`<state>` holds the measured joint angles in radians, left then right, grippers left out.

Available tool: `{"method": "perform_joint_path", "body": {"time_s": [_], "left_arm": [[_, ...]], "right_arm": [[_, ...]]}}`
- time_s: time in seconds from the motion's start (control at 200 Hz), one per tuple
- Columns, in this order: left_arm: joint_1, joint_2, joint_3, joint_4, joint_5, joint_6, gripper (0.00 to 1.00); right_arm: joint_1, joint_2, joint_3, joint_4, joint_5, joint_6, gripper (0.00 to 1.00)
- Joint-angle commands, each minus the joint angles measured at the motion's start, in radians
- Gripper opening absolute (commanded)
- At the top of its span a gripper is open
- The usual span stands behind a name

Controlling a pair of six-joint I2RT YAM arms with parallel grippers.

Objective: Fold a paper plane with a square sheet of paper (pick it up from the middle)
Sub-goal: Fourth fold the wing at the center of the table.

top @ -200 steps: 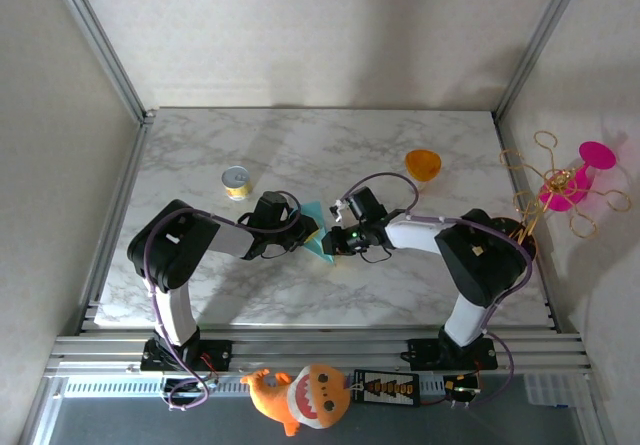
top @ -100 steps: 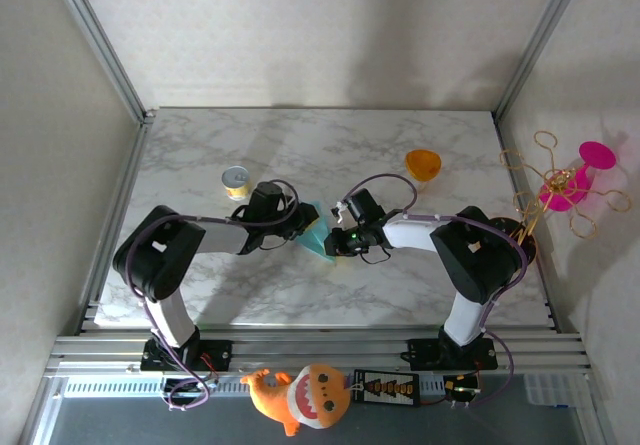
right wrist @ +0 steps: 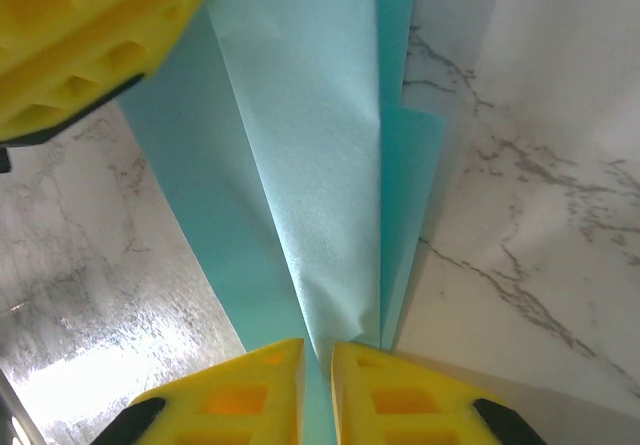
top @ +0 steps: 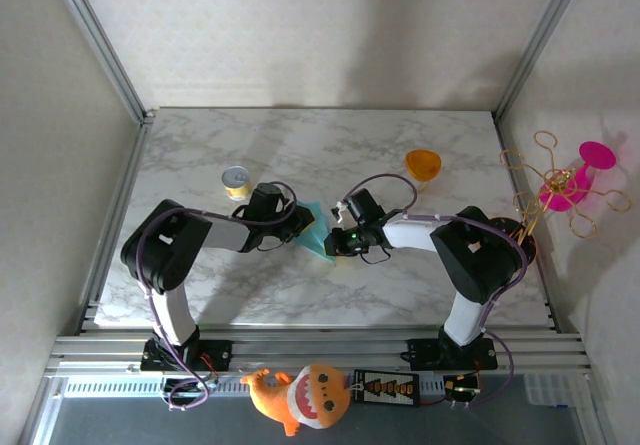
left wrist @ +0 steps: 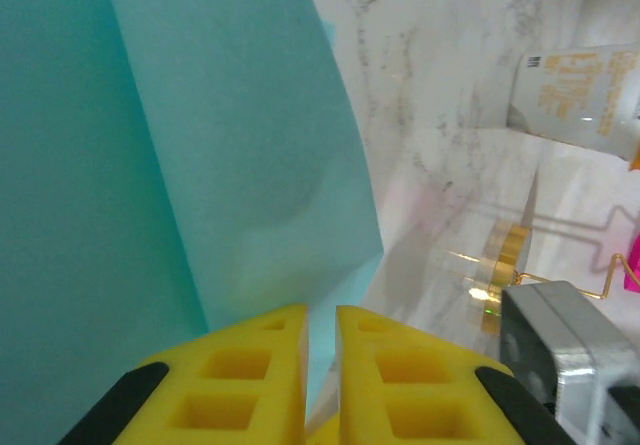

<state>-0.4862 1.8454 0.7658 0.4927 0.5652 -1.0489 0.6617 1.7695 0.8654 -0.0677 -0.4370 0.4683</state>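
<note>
The teal paper [top: 316,231], already creased lengthwise into a narrow wedge of overlapping flaps, sits at the middle of the marble table [top: 400,285], caught between the two arms; whether it lies flat on the marble or is lifted a little cannot be told. The left gripper [left wrist: 320,315] is clenched on one edge of it, its yellow fingers nearly touching, with the paper running down into the slit between them. From the opposite side the right gripper [right wrist: 317,350] grasps the paper where the folded layers converge, its jaws closed to a thin gap around them, and a long centre crease runs away from its fingers. The two grippers stand close together, near opposite ends of the wedge. A small can [top: 237,181] stands just beyond the left arm and an orange cup [top: 423,164] well apart beyond the right, neither touching the work. By the look of it the fold is at a middle step, with the dart shape forming but the wings not yet set. The next move seems to call for one gripper to anchor the crease while the other draws a flap over and presses it flat without tearing or twisting the thin sheet
</note>
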Motion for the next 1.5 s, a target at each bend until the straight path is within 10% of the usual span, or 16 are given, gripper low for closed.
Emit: {"method": "perform_joint_path", "body": {"time_s": [0.0, 0.756, 1.492], "left_arm": [[0.005, 0.028, 0.036, -0.006, 0.015, 0.022, 0.15], [0.005, 0.06, 0.044, -0.108, -0.057, 0.035, 0.13], [0.003, 0.027, 0.059, -0.097, -0.03, 0.026, 0.14]], "right_arm": [[0.007, 0.023, 0.004, -0.047, 0.053, 0.012, 0.17], [-0.004, -0.118, 0.068, 0.03, -0.02, 0.031, 0.2], [0.007, 0.062, 0.089, -0.01, 0.037, 0.016, 0.16]]}}
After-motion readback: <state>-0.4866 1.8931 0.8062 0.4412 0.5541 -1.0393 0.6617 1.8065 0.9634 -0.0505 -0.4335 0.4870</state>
